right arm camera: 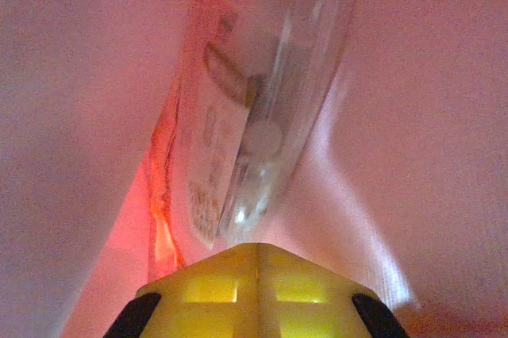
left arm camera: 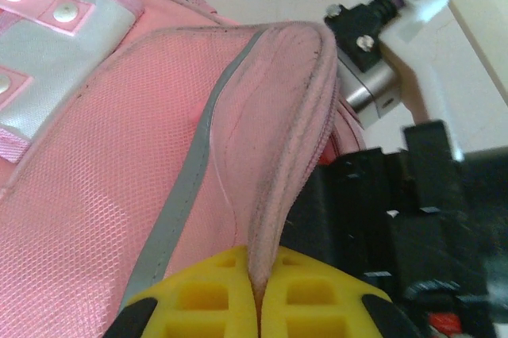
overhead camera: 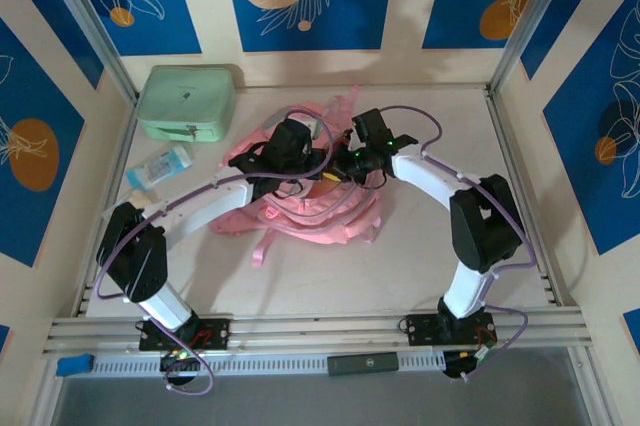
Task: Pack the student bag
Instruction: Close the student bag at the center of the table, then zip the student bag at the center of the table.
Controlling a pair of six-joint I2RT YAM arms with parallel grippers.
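Ok, status: student bag [overhead camera: 330, 211] lies crumpled at the centre of the surface [overhead camera: 400, 276], straps trailing toward 7 o'clock. Both arms meet over its top end, the left arm [overhead camera: 200, 208] from 8 o'clock and the right arm [overhead camera: 430, 174] from 4 o'clock.

Left fingers [left arm camera: 214, 294] are pinched tight on a padded pink edge of the bag. That edge, with a grey stripe, runs up from the tips toward 1 o'clock. Mesh panel sits at 9 o'clock of it, right arm hardware at 2 o'clock.

Right fingers [right arm camera: 214, 286] are closed together, down between pink fabric walls. A clear packet [right arm camera: 262, 116] with a printed label sits at 12 o'clock, its near end right at the tips. Can't tell if it's actually pinched; the view is blurred.

Mint green case [overhead camera: 187, 103] is at 10 o'clock of the bag, apart from it. Small blue-and-white plastic packet [overhead camera: 160, 166] is at 9 o'clock, near the left arm.
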